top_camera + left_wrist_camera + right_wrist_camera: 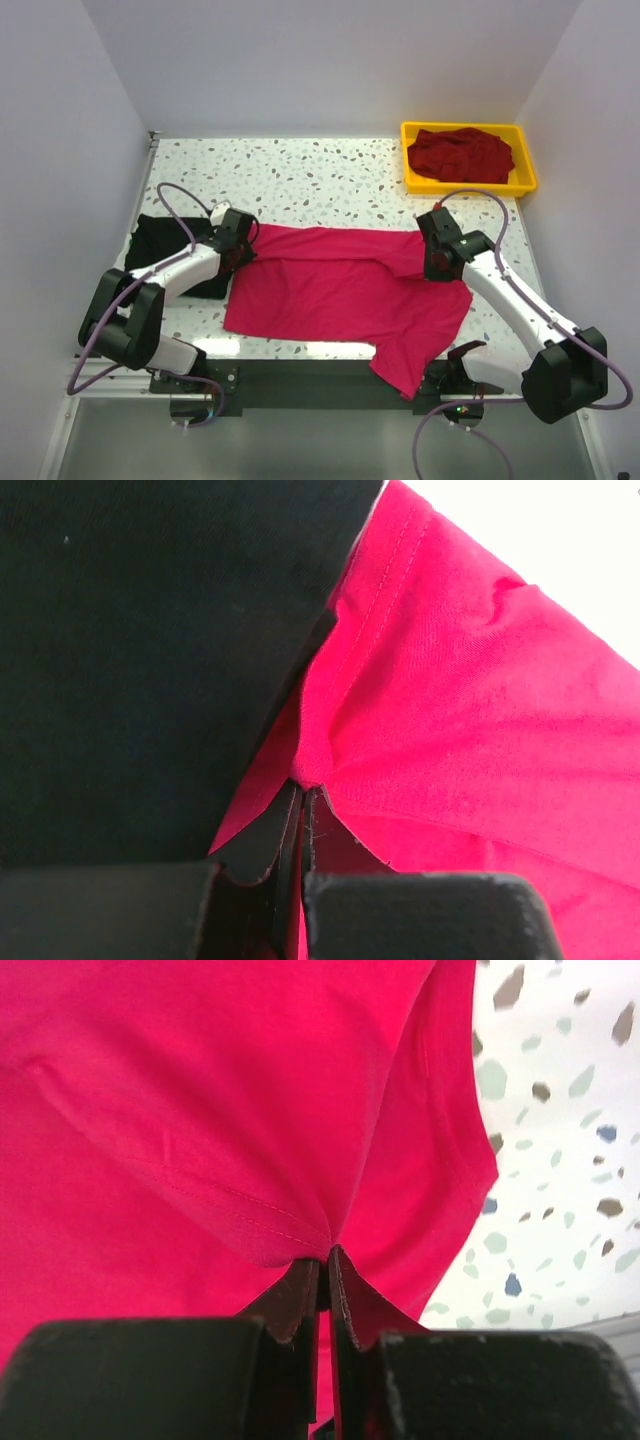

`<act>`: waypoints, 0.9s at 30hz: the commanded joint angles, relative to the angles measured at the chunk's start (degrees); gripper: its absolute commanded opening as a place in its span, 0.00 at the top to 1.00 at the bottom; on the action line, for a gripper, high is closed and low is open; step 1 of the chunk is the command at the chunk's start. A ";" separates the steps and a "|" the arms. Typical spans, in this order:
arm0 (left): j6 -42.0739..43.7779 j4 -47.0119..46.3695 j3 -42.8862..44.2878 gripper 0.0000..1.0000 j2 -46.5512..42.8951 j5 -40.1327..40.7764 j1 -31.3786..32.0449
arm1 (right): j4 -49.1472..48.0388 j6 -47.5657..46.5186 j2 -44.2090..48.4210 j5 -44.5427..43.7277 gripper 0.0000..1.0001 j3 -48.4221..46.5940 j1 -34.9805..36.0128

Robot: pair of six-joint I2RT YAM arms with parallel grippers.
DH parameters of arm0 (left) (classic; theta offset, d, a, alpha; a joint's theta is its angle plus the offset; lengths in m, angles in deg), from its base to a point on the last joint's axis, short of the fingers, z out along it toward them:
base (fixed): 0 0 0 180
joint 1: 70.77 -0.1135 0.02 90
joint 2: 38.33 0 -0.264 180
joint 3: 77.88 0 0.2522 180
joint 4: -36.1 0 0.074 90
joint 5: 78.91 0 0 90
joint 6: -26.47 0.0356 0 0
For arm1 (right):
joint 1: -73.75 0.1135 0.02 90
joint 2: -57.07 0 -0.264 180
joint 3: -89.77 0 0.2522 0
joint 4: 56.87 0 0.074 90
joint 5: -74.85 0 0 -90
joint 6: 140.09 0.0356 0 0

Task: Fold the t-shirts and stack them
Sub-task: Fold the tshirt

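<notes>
My left pincer (pixel 240 232) and right pincer (pixel 437 262) pinch the pink shirt (pixel 340 290), mid-frame, partly folded; the maroon shirt (pixel 460 153), upper right, lies crumpled.

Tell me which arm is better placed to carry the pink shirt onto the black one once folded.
Probably left. The left tool pinches the pink shirt right beside the black shirt; the right tool grips the opposite end, nearer the yellow tray.
</notes>
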 commanded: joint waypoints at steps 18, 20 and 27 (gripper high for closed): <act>3.69 7.11 10.09 0.01 -7.33 5.89 8.55 | -0.96 3.16 3.20 6.39 0.01 -0.62 0.39; 4.66 4.57 11.84 0.00 -6.28 5.54 9.44 | -5.16 3.60 2.06 6.56 0.01 -2.38 0.39; 7.21 -1.59 19.58 0.00 6.10 4.31 9.00 | -15.55 3.60 -10.41 1.91 0.01 -7.04 -2.33</act>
